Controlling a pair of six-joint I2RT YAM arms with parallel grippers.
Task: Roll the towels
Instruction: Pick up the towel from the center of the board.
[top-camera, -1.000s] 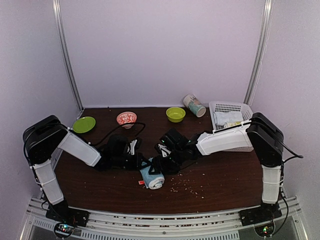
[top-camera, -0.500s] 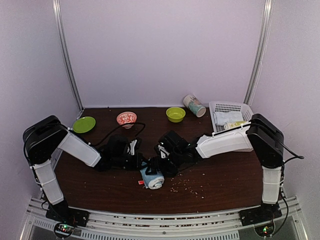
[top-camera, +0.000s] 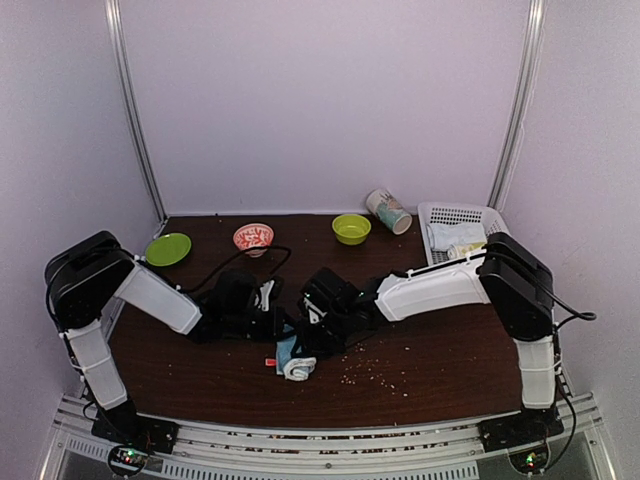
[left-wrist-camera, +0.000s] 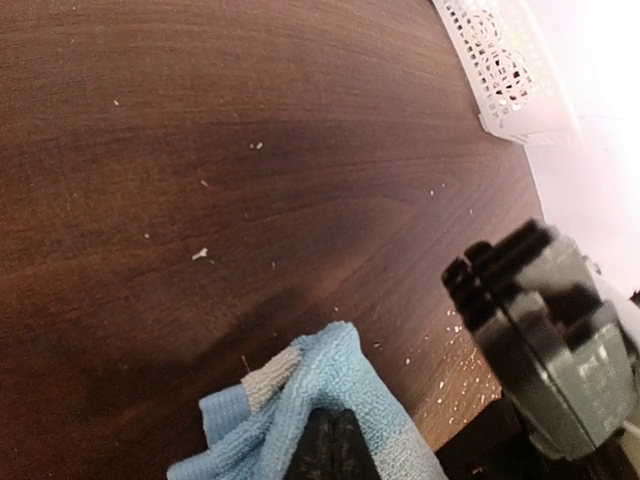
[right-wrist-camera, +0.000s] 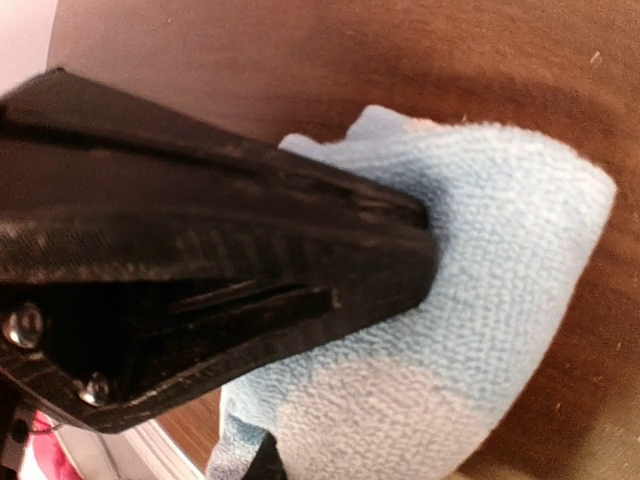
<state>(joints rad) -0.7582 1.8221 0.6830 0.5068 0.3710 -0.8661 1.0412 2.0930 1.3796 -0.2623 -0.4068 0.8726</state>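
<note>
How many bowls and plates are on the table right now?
3: a green plate back left, a red-patterned bowl to its right, a yellow-green bowl back centre. The arms could hide more.

No writing, brand, number or sign can be read in any view. The paper cup (top-camera: 388, 211) at 1 o'clock on the table carries coloured print too small to make out. The red tag (left-wrist-camera: 268, 377) sewn to the light blue towel (left-wrist-camera: 345, 395) shows no lettering.
</note>
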